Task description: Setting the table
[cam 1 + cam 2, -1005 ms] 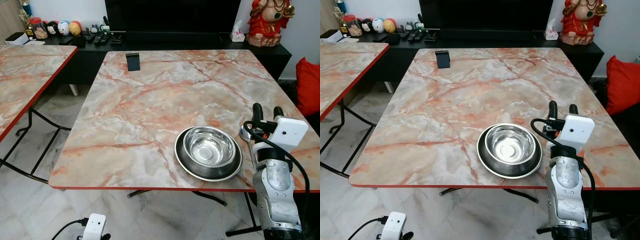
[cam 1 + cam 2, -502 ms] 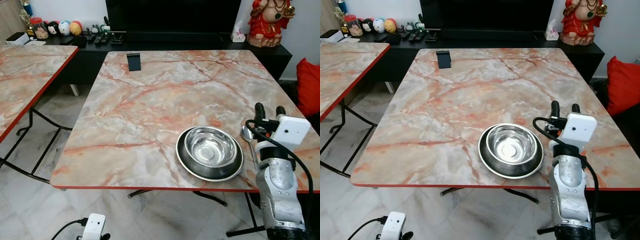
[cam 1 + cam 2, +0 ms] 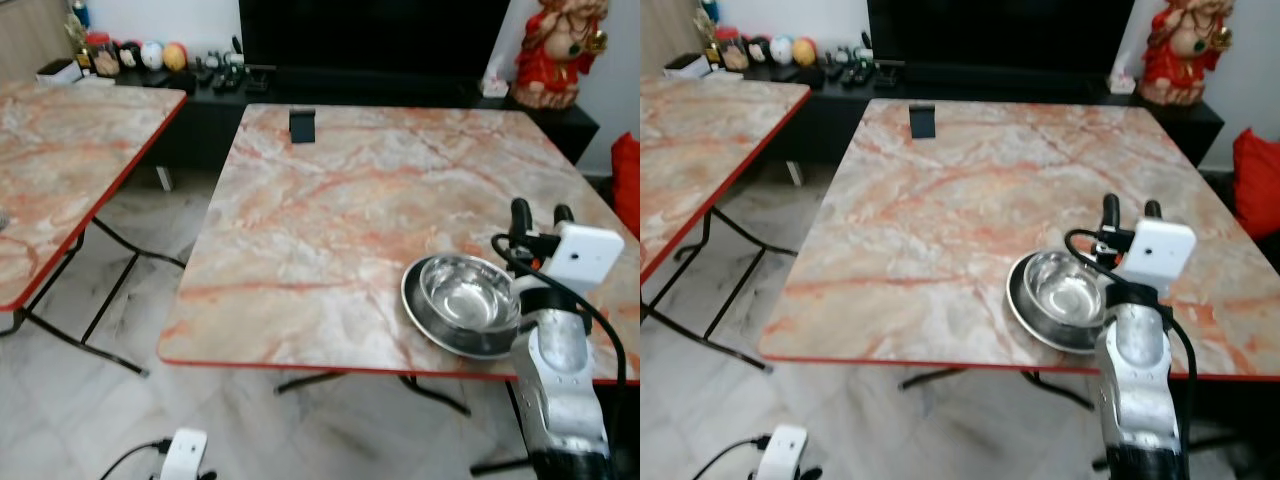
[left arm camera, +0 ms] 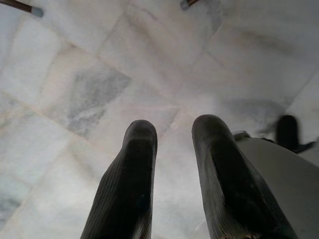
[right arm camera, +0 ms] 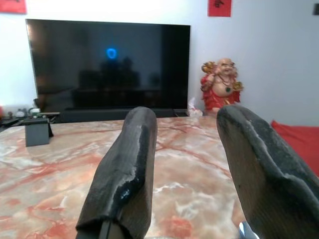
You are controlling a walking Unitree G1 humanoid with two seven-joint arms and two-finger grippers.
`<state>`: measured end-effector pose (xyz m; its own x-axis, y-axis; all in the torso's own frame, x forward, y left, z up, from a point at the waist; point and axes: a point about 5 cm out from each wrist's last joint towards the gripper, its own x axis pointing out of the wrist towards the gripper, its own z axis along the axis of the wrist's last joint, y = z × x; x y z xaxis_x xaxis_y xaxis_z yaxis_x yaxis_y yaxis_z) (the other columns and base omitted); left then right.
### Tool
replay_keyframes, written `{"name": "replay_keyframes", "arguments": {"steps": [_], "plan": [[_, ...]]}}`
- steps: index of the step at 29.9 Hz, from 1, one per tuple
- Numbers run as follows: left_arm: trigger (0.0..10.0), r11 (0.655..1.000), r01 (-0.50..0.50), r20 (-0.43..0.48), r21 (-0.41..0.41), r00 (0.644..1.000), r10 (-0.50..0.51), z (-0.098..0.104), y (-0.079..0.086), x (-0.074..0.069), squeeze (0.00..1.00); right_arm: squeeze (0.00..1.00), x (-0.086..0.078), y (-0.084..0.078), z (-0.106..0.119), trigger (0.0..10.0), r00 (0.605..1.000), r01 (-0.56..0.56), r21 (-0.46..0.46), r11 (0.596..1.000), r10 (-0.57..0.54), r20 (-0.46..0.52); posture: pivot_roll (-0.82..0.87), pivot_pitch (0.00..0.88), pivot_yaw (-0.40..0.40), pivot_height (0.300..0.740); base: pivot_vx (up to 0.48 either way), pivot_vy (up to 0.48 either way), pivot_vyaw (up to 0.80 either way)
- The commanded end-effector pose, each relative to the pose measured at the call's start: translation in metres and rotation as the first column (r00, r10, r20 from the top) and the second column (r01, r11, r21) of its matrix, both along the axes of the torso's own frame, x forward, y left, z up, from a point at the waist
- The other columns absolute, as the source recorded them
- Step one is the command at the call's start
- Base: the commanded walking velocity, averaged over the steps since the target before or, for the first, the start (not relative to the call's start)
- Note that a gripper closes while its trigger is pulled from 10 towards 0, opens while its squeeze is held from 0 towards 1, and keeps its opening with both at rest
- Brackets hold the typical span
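2 hands gape empty: right hand (image 3: 535,212) beside bowl (image 3: 468,298), left hand (image 4: 172,149) above floor (image 4: 75,89)

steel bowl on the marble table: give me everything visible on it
The steel bowl is round, shiny metal, upright and looks empty. It sits inside a wider, darker rimmed plate of metal, near the front right edge of the marble table. The right gripper, fingers open, stands just to its right; the raised arm partly hides the bowl's right side, so contact cannot be judged.
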<state>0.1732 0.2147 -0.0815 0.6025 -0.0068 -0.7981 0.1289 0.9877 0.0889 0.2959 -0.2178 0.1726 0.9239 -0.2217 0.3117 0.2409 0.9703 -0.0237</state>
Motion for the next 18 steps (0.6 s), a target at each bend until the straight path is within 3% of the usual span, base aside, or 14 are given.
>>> {"name": "replay_keyframes", "arguments": {"steps": [1,18], "plan": [[10.0,1.0,0.016,-0.028,-0.005,0.999,-0.016,-0.0031,-0.0045,-0.0039,0.0,0.0,-0.0009,-0.0018,0.0052,10.0,1.0,0.009,-0.005,1.0,-0.009,0.014,-0.02,0.0,0.006,0.74,0.0,0.345,0.0],[10.0,1.0,0.023,-0.036,-0.007,0.999,-0.023,-0.0042,-0.0048,-0.0063,0.0,0.0,-0.0001,0.0034,0.0045,10.0,1.0,-0.005,-0.014,1.0,0.005,0.006,-0.02,0.0,0.007,0.74,0.0,0.348,0.0]]}}
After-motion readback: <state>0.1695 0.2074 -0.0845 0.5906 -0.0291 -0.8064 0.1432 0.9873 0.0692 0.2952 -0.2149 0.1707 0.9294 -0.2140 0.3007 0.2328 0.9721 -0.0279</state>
